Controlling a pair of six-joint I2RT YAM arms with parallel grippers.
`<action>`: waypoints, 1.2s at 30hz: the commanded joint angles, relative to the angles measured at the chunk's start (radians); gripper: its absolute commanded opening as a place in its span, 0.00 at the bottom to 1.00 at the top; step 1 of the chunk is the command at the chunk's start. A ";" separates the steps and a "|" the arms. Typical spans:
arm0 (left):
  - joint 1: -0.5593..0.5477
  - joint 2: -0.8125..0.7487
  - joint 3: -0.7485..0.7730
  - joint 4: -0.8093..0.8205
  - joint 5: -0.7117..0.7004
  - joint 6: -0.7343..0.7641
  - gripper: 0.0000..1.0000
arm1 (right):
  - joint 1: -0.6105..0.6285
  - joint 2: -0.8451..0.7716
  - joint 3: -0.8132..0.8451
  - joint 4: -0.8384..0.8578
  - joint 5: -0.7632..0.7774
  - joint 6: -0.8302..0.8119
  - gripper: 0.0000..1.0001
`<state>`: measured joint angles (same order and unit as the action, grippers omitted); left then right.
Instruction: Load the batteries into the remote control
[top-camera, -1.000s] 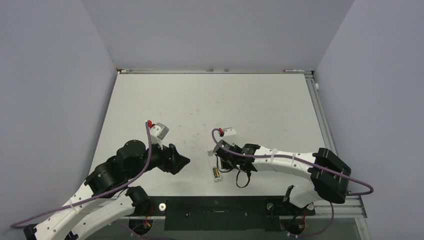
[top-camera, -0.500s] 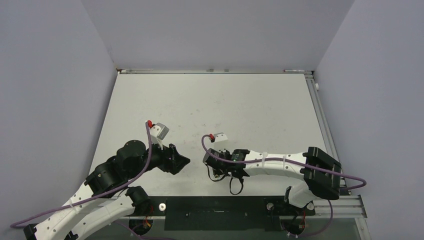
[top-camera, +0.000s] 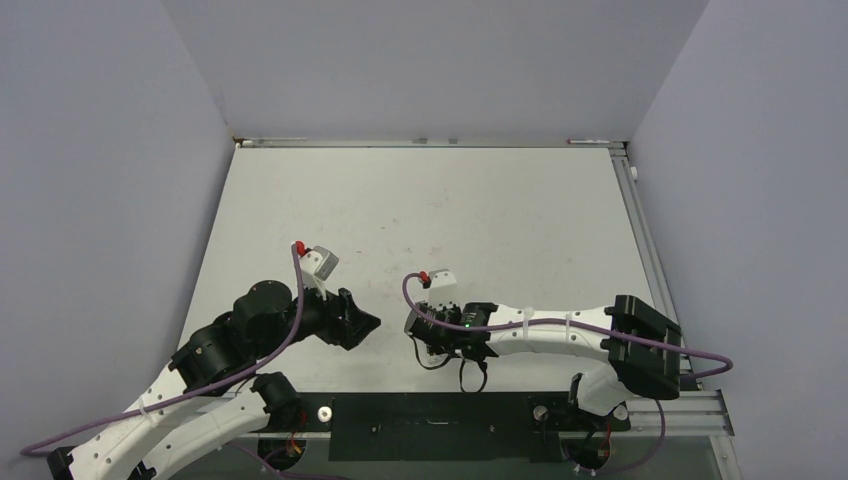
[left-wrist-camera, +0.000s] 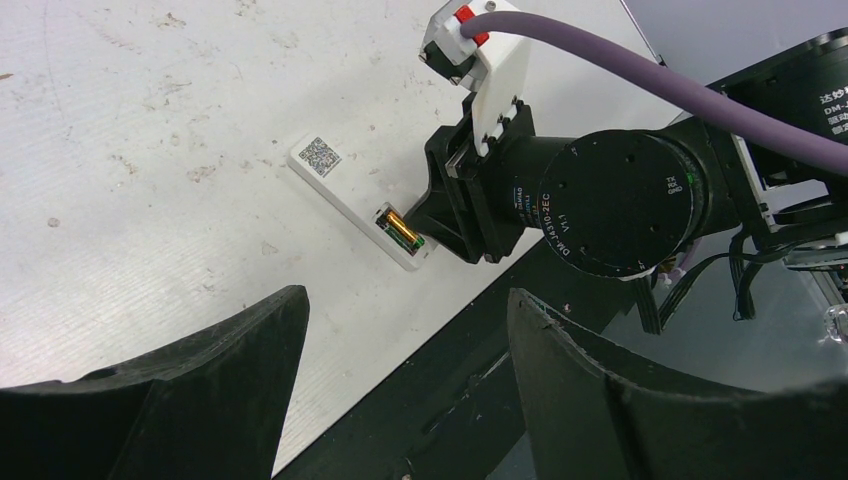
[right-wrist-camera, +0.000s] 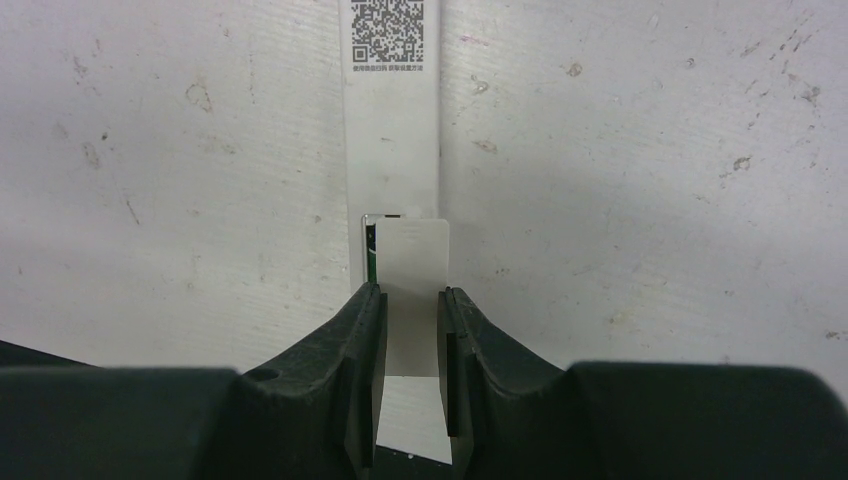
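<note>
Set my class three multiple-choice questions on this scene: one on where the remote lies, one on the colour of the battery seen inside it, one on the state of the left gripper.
1. Where does the remote control lie?
A. At the table's far edge.
B. Flat on the table near its front edge, at the right gripper.
C. Held up in the air.

2. What colour is the battery that the left wrist view shows in the compartment?
A. Red.
B. Blue.
C. Yellow-gold.

3. How is the left gripper?
A. Open, holding nothing.
B. Shut on a battery.
C. Shut on the remote control.

Answers:
1 B: it rests on the table by the black front rail, the right gripper at its end, closed on a white cover.
2 C: a gold cylinder shows in the recess.
3 A: its fingers stand wide apart with only table between them.
</note>
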<state>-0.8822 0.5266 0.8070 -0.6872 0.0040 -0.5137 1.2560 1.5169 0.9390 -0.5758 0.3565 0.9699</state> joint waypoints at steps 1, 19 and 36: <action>-0.008 -0.008 0.003 0.008 -0.010 -0.002 0.70 | 0.008 0.010 0.036 -0.003 0.044 0.024 0.09; -0.014 -0.013 0.003 0.007 -0.016 -0.002 0.70 | 0.027 0.064 0.053 0.017 0.032 0.032 0.09; -0.017 -0.019 0.003 0.005 -0.019 -0.002 0.70 | 0.040 0.083 0.057 0.015 0.026 0.041 0.10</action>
<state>-0.8917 0.5198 0.8070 -0.6895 -0.0029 -0.5137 1.2842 1.5917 0.9615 -0.5762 0.3599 0.9905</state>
